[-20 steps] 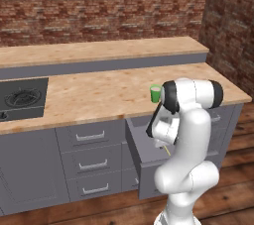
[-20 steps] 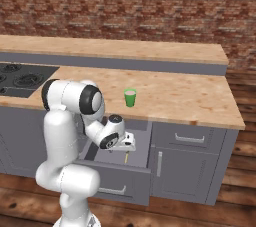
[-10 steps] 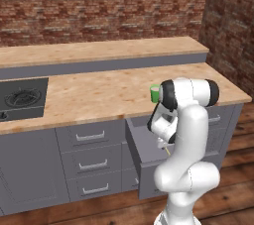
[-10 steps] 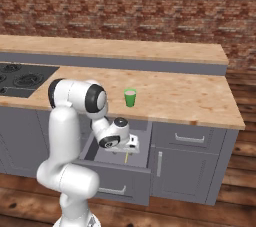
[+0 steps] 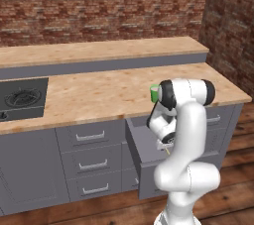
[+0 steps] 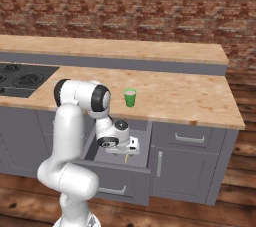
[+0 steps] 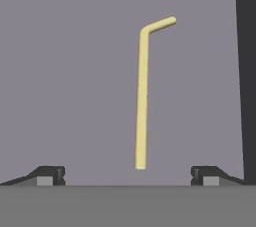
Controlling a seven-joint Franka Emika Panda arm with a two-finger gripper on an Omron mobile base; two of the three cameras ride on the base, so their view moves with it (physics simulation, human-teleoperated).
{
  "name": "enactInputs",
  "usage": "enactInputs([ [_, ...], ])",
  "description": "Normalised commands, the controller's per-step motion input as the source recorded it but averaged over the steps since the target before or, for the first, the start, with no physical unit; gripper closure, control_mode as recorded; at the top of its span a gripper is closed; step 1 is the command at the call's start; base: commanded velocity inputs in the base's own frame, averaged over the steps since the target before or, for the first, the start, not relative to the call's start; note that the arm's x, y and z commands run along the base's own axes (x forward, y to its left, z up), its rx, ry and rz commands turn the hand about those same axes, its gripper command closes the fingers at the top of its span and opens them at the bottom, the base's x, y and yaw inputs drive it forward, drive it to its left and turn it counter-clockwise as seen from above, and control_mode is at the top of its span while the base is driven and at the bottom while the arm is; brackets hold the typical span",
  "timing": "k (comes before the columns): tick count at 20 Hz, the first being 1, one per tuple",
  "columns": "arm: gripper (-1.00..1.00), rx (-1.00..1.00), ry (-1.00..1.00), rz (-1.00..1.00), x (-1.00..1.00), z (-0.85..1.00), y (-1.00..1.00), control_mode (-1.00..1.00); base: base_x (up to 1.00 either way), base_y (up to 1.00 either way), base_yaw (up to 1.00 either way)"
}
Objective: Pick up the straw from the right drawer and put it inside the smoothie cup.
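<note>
Straw (image 7: 142,96) lies flat on the grey floor of the right drawer (image 6: 117,181), pale yellow, long straight shaft with a short bent tip at the far end angled off to the right in the hand view; its near end sits between the two fingers (image 7: 50,175), roughly midway, not touching either. Gripper (image 7: 128,176) is spread wide, nothing held, hanging above the straw and pointing down into the drawer. In the right base view the gripper (image 6: 129,146) sits low inside the pulled-out drawer, with a small bit of straw (image 6: 126,159) showing just under it near the drawer front. In the left base view the hand (image 5: 165,142) is over the open drawer (image 5: 144,162), mostly hidden behind the white arm, straw too small to make out clearly there. Smoothie cup (image 6: 130,97) stands upright on the wooden bench (image 6: 190,98), bright green, near the front edge just above and behind the open drawer, well apart from the straw; in the left base view the cup (image 5: 154,92) is half hidden by the arm's dark joint. Stove top (image 6: 22,77) is set in the bench at far left
</note>
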Motion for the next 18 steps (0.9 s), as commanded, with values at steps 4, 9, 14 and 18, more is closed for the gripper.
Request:
enactInputs([
  [4, -1.0, 0.0, 0.0, 0.0, 0.22, -0.11, 0.0, -1.0, 0.0, 0.0, 0.0],
  [9, -1.0, 0.0, 0.0, 0.0, 0.26, -0.11, 0.0, -1.0, 0.0, 0.0, 0.0],
  [14, -1.0, 0.0, 0.0, 0.0, 0.26, -0.11, 0.0, -1.0, 0.0, 0.0, 0.0],
  [18, -1.0, 0.0, 0.0, 0.0, 0.24, -0.12, 0.0, -1.0, 0.0, 0.0, 0.0],
])
